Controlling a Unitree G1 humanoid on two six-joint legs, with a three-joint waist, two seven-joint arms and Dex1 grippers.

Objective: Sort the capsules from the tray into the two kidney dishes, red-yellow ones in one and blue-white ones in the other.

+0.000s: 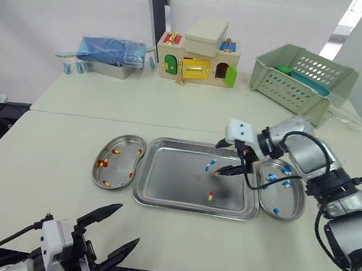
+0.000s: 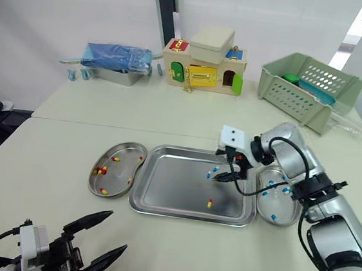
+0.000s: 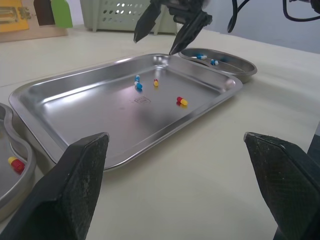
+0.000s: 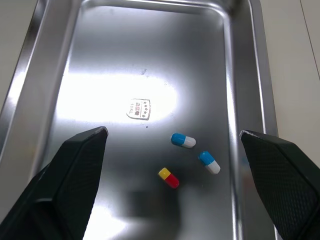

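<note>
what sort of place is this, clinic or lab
Most likely a robot training lab, not a clinic: a steel tray between a left kidney dish and a right kidney dish sits on plain pale tables, with a toy wooden latch house and a green plastic basket behind.

Steel tray (image 1: 170, 176), rect., flat on table. Holds 2 blue-white caps (image 4: 183, 140) close together, 1 red-yellow cap (image 4: 168, 177) beside them, 2nd red-yellow cap (image 1: 210, 195) apart, nearer front rim. Left kidney dish (image 1: 121, 165), just beside tray: several red-yellow. Right kidney dish (image 1: 291, 204): several blue-white.
</note>
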